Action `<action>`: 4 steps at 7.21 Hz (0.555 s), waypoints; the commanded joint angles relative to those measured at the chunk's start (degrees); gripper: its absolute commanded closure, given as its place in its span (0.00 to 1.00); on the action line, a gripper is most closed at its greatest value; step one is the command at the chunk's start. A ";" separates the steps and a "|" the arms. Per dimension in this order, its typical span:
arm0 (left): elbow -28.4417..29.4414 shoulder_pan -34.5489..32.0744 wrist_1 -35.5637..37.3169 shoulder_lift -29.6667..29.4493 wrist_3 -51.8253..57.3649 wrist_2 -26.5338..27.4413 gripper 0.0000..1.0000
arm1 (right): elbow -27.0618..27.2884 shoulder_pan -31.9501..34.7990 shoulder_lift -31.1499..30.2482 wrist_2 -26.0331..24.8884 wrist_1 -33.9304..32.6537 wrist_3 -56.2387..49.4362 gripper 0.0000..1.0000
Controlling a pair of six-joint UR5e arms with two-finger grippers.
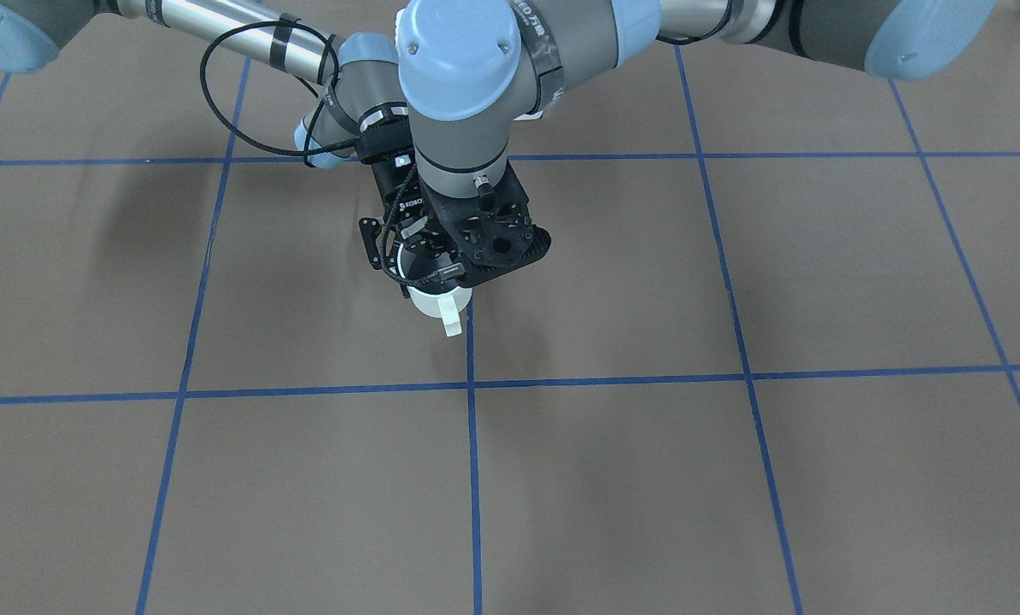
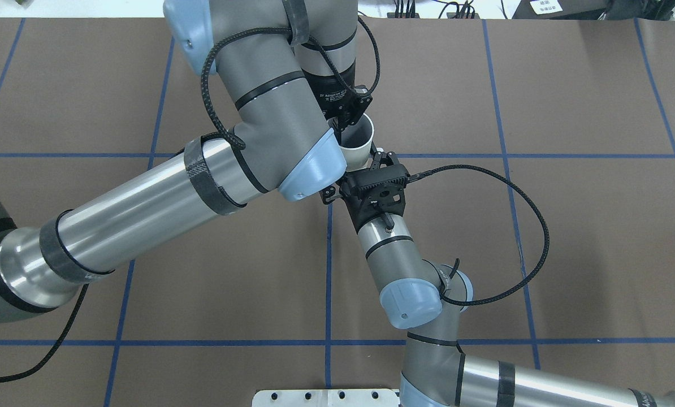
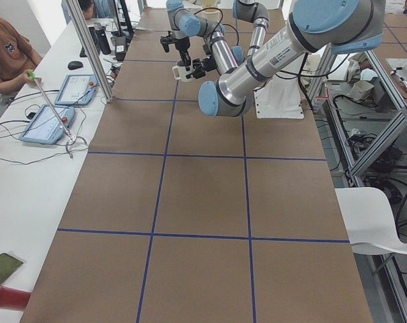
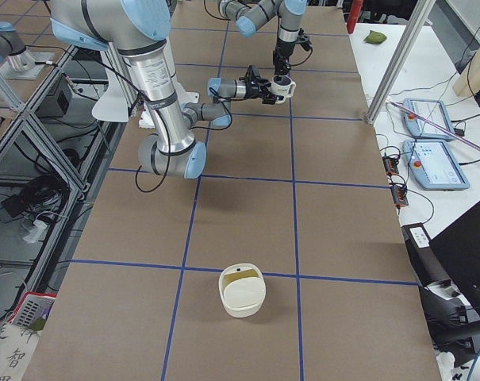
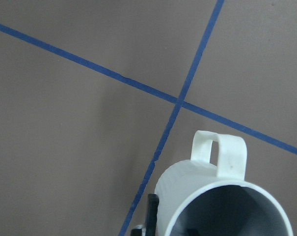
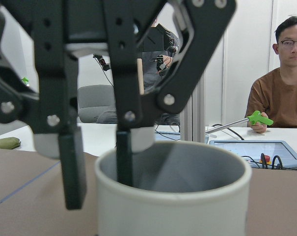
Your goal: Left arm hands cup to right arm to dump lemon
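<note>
Right wrist-mounted view shows the right gripper, state untellable, at the small white ceramic cup's (image 6: 173, 196) rim; left gripper, closing, should grip squarely before release.

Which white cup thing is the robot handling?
The small white mug with the squarish handle, with the right tool, state untellable, at its rim. The wider white round tub sits on the brown table.

1. Robotics laboratory: table (image 4: 247, 214) covered in brown paper with a blue tape grid.
2. Aluminium frame posts (image 3: 89, 47), teach pendants (image 4: 438, 165), and a seated operator (image 6: 285, 93).
</note>
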 commanded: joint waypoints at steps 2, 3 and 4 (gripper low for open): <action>-0.12 -0.07 0.11 -0.20 -0.08 -2.17 1.00 | 0.32 -0.08 -0.09 -0.18 0.00 0.03 0.01; -0.20 -0.07 0.11 -0.11 -0.17 -2.17 1.00 | 0.50 -0.43 0.09 -0.09 0.00 0.03 0.01; -0.21 -0.16 0.11 -0.11 -0.17 -2.17 1.00 | 0.67 -0.52 0.00 -0.09 0.00 0.03 0.01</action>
